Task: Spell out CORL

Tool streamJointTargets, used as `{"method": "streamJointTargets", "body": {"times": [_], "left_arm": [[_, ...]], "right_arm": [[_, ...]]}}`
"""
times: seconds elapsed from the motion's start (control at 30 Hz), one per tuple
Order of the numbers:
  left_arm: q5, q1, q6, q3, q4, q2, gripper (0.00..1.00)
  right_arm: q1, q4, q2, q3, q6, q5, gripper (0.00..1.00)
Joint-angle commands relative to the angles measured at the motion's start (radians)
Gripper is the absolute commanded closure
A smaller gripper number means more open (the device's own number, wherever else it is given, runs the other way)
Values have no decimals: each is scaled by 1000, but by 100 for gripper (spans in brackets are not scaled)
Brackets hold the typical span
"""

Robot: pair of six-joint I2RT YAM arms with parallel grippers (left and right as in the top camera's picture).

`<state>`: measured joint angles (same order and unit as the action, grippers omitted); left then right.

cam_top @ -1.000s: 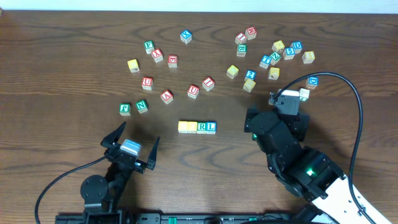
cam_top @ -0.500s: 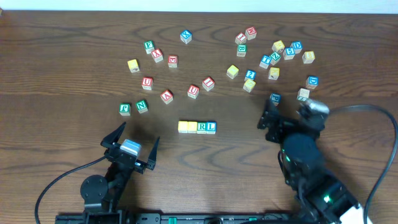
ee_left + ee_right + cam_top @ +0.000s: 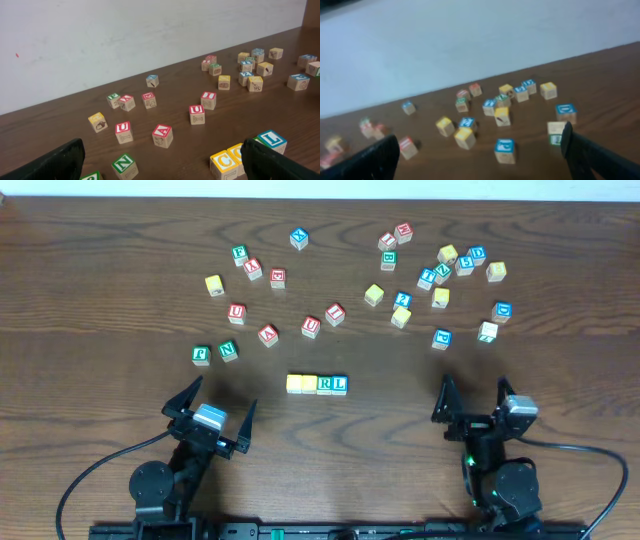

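The four cubes of CORL stand in a touching row in the overhead view: yellow C (image 3: pixel 294 384), yellow O (image 3: pixel 309 384), green-framed R (image 3: pixel 325 384) and blue-framed L (image 3: pixel 340 384). My left gripper (image 3: pixel 222 395) is open and empty, near and to the left of the row. In the left wrist view C (image 3: pixel 223 162), O (image 3: pixel 237 152) and L (image 3: pixel 271 140) show beside the right finger (image 3: pixel 272 162), which hides R. The left gripper (image 3: pixel 165 167) holds nothing. My right gripper (image 3: pixel 474 385) is open and empty, to the right of the row. The right gripper (image 3: pixel 480 162) frames only bare table and stray cubes.
Red-lettered cubes (image 3: pixel 311 326) lie scattered behind the row, and green J (image 3: pixel 201 355) and N (image 3: pixel 228 350) sit left of it. A cluster of blue, yellow and green cubes (image 3: pixel 440 275) fills the back right. A blue cube (image 3: pixel 442 338) lies just ahead of the right gripper.
The right arm has drawn back from the back-right cubes toward the near edge and now points straight ahead. The left arm and the row of four cubes have not moved.
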<state>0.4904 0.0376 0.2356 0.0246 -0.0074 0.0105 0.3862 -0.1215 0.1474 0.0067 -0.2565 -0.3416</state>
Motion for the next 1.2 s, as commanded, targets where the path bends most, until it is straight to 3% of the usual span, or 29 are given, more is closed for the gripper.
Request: {"method": "streamJointTargets", "body": {"times": [0.0, 0.1, 0.57, 0.77, 1.17], "left_arm": [[-4, 3, -8, -21, -36, -6, 2], [-4, 3, -8, -21, -36, -6, 2], [-4, 3, -8, -21, -36, -6, 2], [-4, 3, -9, -21, -36, -6, 2], [-4, 3, -8, -21, -36, -6, 2]], "right_arm": [[-61, 54, -71, -1, 179, 178, 1], [-108, 191, -121, -1, 179, 192, 1], [-153, 189, -126, -1, 177, 229, 1], [-153, 195, -126, -1, 318, 281, 1], [-153, 192, -126, -1, 318, 281, 1]]}}
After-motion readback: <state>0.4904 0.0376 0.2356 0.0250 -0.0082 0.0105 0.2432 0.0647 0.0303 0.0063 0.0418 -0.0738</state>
